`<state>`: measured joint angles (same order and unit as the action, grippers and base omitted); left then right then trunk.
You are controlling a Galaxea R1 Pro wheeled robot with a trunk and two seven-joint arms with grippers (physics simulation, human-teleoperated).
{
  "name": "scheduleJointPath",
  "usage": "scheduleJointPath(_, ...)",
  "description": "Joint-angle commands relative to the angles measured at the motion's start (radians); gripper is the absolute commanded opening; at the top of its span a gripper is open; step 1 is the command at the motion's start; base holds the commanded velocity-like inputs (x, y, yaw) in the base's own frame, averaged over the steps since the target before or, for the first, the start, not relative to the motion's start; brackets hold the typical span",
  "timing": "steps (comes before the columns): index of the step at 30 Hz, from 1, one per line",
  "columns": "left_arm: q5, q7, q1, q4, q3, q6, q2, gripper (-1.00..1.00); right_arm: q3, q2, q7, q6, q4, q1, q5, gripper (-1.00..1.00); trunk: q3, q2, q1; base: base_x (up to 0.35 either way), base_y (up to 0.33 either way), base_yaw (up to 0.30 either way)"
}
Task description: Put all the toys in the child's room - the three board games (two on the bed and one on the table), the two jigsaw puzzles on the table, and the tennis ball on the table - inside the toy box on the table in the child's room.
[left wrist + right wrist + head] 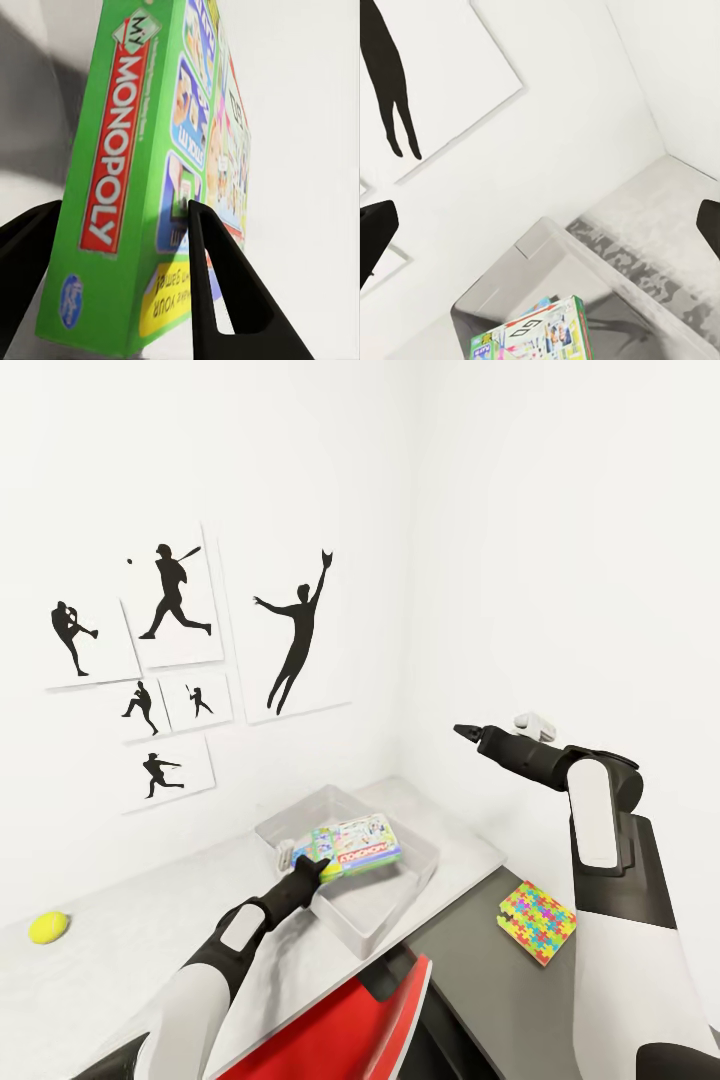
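Red panel (370, 1025) at the near edge of the head view, below the table.

Left gripper (312, 870), black, at the near rim of the toy box (425, 852); fingers (217, 285) set either side of a green board game (127, 187), pinching it across its thickness, box edge between the two pads. Lettering "Monopoly" in white on a red band along the narrow side.

Board game (355, 845) lying tilted over the open toy box, near end in the left gripper.

Toy box: clear, rectangular, open-topped, on the grey table (130, 940), close to the room's corner. Same box (540, 247) under the right wrist camera, with the game (536, 334) at its near part.

Jigsaw puzzle (538, 923): flat, many-coloured, on a darker surface (480, 980) to the right of the toy box, apart from it.

Tennis ball (48, 927): yellow-green, on the table far to the left, well apart from the toy box.

Right gripper (466, 732): raised above and to the right of the toy box, clear of everything; fingers (375, 232) spread wide, holding nothing.

Wall behind: six white pictures (175, 610) with black figures of ball players.
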<state>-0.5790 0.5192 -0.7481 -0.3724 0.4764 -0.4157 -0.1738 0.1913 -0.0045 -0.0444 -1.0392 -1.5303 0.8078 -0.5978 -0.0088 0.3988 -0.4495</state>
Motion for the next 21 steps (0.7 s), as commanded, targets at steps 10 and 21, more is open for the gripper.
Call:
scheduleJointPath(10,-0.004,0.025,0.000,-0.001,0.005,-0.048,-0.001,-1.00,0.000,0.000,-0.004,-0.006,-0.002,0.001,-0.007,1.00,-0.001,0.001,0.000,0.000,0.000,0.000)
scheduleJointPath(21,-0.004,0.024,-0.002,-0.002,0.004,-0.080,-0.001,-1.00,0.000,0.000,-0.003,-0.006,-0.005,0.001,-0.008,1.00,-0.001,0.001,0.000,0.000,0.000,0.000)
